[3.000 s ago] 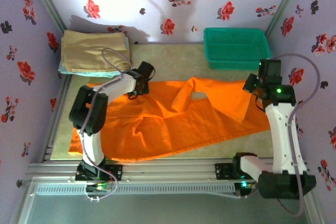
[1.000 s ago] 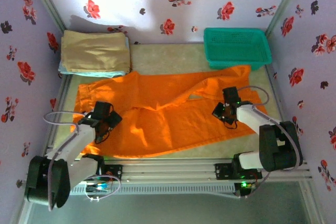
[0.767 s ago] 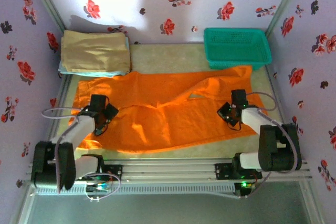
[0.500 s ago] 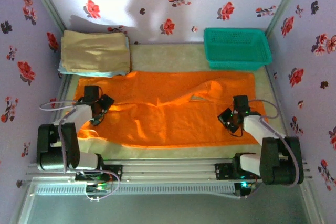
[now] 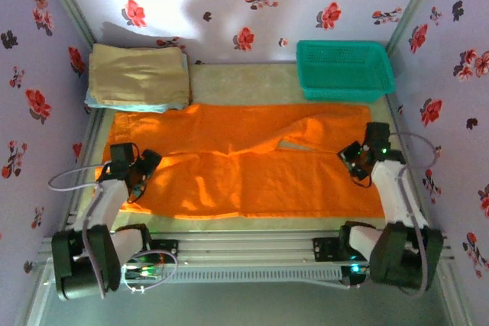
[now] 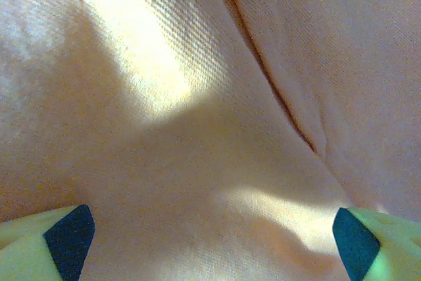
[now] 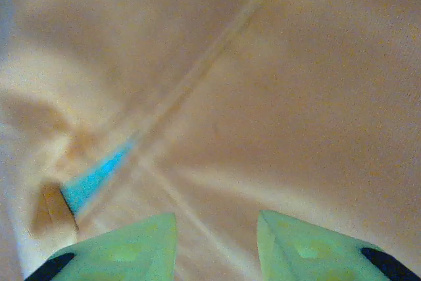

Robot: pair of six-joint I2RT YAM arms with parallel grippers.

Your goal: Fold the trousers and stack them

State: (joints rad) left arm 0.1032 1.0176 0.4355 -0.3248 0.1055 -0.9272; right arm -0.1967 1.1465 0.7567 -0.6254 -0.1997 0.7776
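Where the metal rail (image 5: 244,256) runs along the near edge, the two arm bases are fixed, and each arm reaches to one end of the cloth. Left pincer (image 6: 212,241): low over the left end of the trousers (image 5: 252,166), fingers spread wide apart, nothing between them. Right pincer (image 7: 217,241): low over the right end, fingers parted by a moderate gap, clamped on nothing that can be seen. Whether either pincer's tips touch the cloth cannot be told. Trousers: one pair, orange, lying lengthwise across the middle of the surface (image 5: 244,82), flat and unfolded, apparently with the waist to the left and the legs side by side pointing right. They are probably laid out so, with an arm at each end, so that the first fold can be made square. There are some creases near the middle. The near left corner is hidden behind the left arm, and both wrist views wash the cloth to a pale blur. Blue sliver (image 7: 99,179): seen beside a fold of cloth, not identifiable. Far left: tan folded cloth (image 5: 137,72) resting on a light blue folded cloth (image 5: 90,101), just beyond the trousers' far corner and likely the stack to be joined. Far right: green basket (image 5: 344,70), just beside the far leg, contact uncertain.
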